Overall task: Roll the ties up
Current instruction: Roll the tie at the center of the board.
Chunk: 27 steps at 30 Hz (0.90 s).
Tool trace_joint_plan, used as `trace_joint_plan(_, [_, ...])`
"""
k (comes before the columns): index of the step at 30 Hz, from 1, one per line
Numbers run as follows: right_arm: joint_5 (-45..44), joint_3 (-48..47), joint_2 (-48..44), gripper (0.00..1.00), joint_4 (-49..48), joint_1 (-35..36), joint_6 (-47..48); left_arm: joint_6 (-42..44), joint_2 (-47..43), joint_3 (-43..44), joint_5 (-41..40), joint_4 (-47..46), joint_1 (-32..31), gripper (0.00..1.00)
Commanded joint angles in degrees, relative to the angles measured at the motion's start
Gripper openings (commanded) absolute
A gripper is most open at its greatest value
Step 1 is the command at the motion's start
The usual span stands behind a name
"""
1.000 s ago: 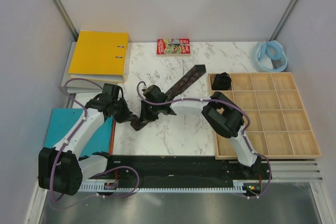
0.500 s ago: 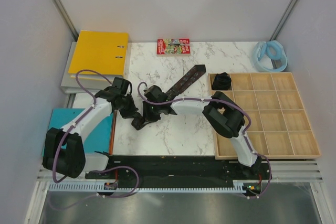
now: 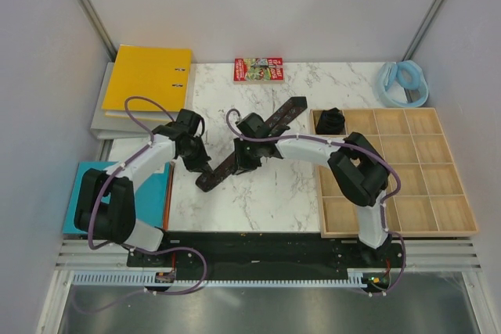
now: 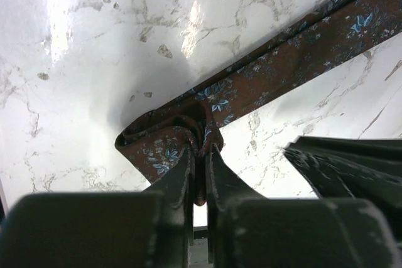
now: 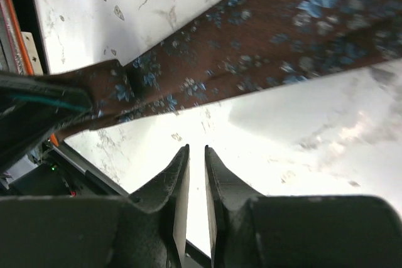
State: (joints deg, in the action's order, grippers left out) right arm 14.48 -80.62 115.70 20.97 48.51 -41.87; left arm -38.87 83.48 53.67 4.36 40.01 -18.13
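Note:
A dark brown tie (image 3: 280,117) with small blue flowers lies diagonally on the marble table. Its wide end points toward the tray and its narrow end is near the left arm. My left gripper (image 3: 205,170) is shut on that narrow end, where the fabric is folded into a small loop (image 4: 169,139) against the fingertips. My right gripper (image 3: 238,163) hovers just beside the tie strip (image 5: 282,36). Its jaws stand a narrow gap apart with only table showing between them (image 5: 196,150). A second tie, coiled into a dark roll (image 3: 332,120), sits in the tray's far-left compartment.
The wooden compartment tray (image 3: 395,232) fills the right side. A yellow binder (image 3: 149,84) and a teal folder (image 3: 88,185) lie at the left. A red booklet (image 3: 257,69) sits at the back edge and a pale blue looped band (image 3: 403,82) at the back right.
My left arm has shifted slightly right and kept its gripper shut on the tie's narrow end. The right gripper has moved right along the strip and parted slightly, off the fabric.

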Motion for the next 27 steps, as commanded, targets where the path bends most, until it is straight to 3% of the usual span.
trace_joint_plan(1, [-0.8,3.7,-6.1,0.23,1.1,-1.4,2.4,2.2,1.9,3.7,-1.6,-1.2,-0.9,0.14])
trace_joint_plan(6, [-1.6,6.6,-8.0,0.22,1.0,-1.9,3.2,1.8,3.7,5.1,-1.9,-1.9,-2.3,0.22])
trace_joint_plan(8, [-1.7,7.7,-8.8,0.22,0.9,-1.9,3.4,1.6,4.6,5.4,-2.2,-2.2,-2.5,0.3])
trace_joint_plan(9, [-1.7,7.9,-9.3,0.22,0.9,-1.9,3.4,1.3,4.8,5.6,-2.3,-2.3,-2.9,0.39])
trace_joint_plan(15, [-2.3,9.4,-11.2,0.22,0.8,-1.9,3.5,1.3,4.6,6.4,-3.2,-2.9,-3.9,0.59])
trace_joint_plan(18, [-2.3,9.5,-12.0,0.22,0.8,-1.9,3.2,1.3,3.9,7.1,-3.0,-2.8,-4.1,0.65])
trace_joint_plan(27, [-0.2,8.6,-15.0,0.22,-2.0,-1.7,2.1,1.3,-2.2,9.5,-3.4,-0.8,-4.5,0.72])
